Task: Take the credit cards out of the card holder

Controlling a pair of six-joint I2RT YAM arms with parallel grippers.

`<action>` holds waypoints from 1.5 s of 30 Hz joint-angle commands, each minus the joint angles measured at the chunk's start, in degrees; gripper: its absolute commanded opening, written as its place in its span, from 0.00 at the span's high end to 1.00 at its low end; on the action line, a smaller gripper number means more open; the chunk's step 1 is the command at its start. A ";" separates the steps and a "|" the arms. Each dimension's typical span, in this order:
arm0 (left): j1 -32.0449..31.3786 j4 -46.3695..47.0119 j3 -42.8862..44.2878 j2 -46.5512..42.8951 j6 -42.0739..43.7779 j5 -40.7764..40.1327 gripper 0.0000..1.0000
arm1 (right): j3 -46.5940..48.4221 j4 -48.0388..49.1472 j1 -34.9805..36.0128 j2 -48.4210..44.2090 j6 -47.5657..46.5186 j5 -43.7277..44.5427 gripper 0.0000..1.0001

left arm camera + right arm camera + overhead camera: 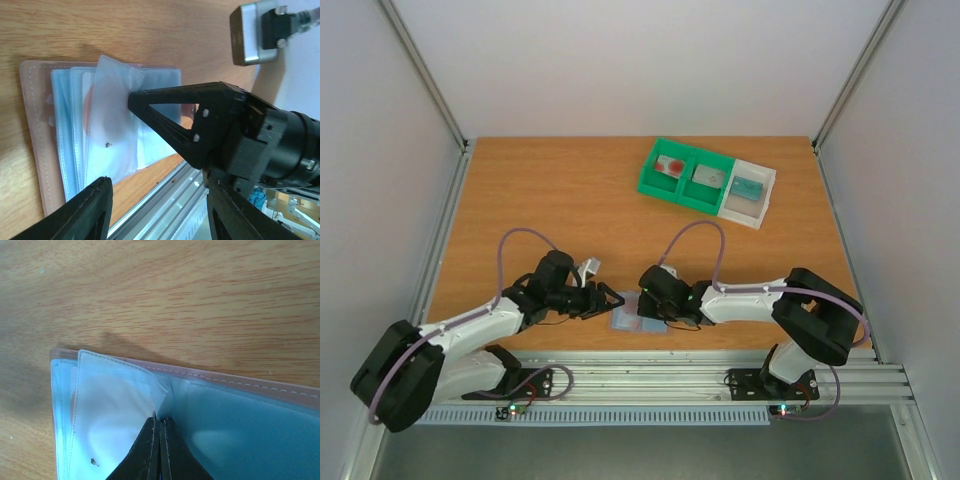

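Orange-brown wood-grain tabletop (550,200), plain white walls (620,60) on three sides. Far right: green and white plastic compartment tray (672,196). It holds a whitish card with a red blotch (670,165), a greyish card (708,177) and a teal card (748,187), one per compartment. Flat blue-grey bifold card holder (625,322) lies open at the near edge, between my hands. My right hand (160,422) is closed, tips at a lifted clear sleeve (115,405). My left hand (613,299) is half open, gripping nothing.
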 commanded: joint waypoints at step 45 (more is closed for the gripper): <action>-5.27 27.85 -0.83 24.09 -4.06 3.00 0.50 | -13.29 21.06 0.58 -5.51 2.24 -1.25 0.88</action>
